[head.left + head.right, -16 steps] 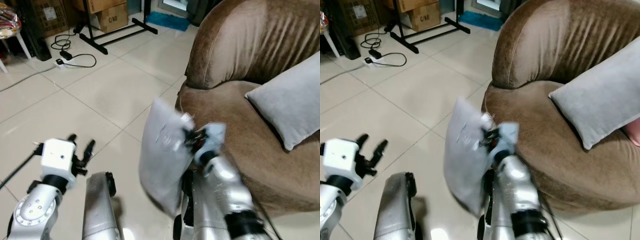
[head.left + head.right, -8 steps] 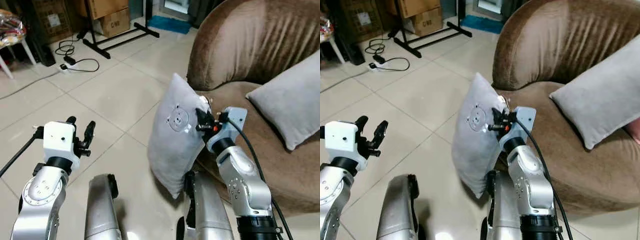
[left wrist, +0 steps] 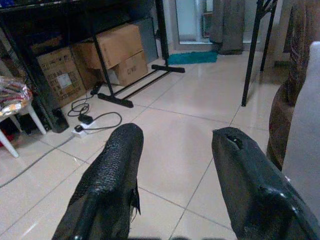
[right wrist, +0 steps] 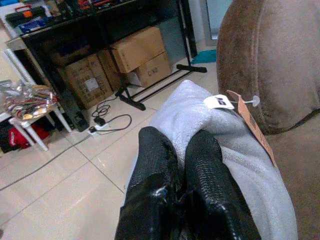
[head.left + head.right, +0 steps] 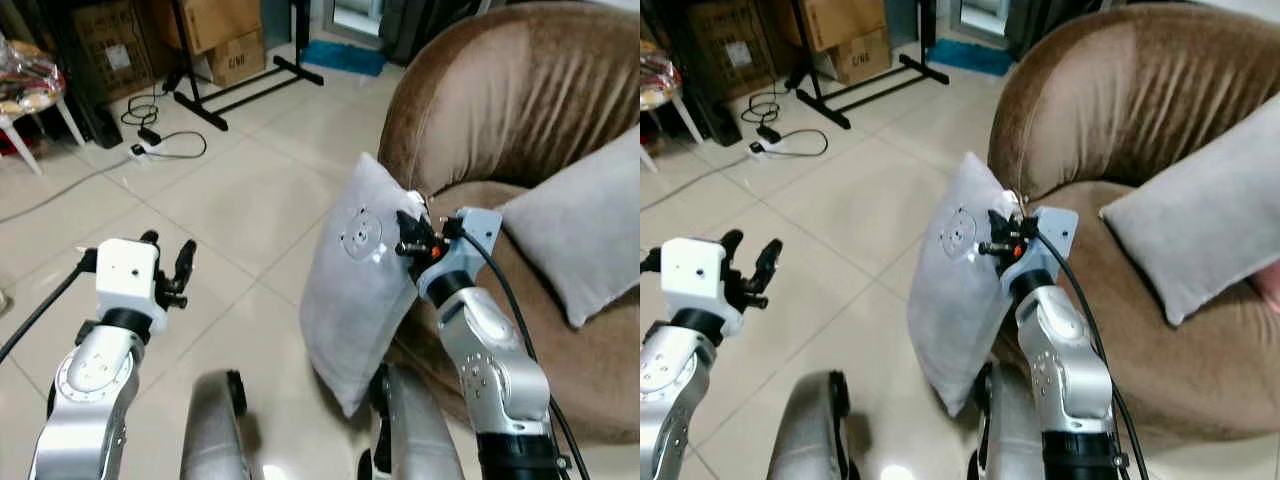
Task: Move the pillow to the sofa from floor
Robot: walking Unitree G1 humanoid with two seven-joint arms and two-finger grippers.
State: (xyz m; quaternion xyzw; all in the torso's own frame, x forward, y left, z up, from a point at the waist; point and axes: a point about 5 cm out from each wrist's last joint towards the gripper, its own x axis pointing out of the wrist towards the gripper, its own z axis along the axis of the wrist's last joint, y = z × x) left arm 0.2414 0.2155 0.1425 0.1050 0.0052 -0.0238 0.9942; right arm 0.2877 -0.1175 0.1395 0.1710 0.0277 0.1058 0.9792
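The right gripper [image 5: 408, 236] is pinched tight on the upper edge of the grey pillow [image 5: 358, 300], its two black fingers [image 4: 156, 165] pressed together over the fabric. The pillow hangs from that grip well off the floor [image 5: 240, 190], upright and slightly tilted, its round embroidered patch facing the camera. A paper tag [image 4: 247, 120] dangles from the pillow's top corner in the right wrist view. The pillow's far edge is just beside the near-left rim of the brown sofa [image 5: 500, 110], in front of the seat rather than on it; whether it touches the rim I cannot tell. A second grey pillow [image 5: 585, 230] leans on the sofa seat to the right.

The left gripper [image 5: 168, 268] hovers low on the left over the tiles, fingers [image 3: 112, 170] spread wide and holding nothing.

Far left on the floor lie a white power strip [image 5: 148, 148] with black cables, then a black stand [image 5: 235, 88] and cardboard boxes [image 5: 225, 40] behind it. A blue mat [image 5: 345, 57] lies on the floor at the far side
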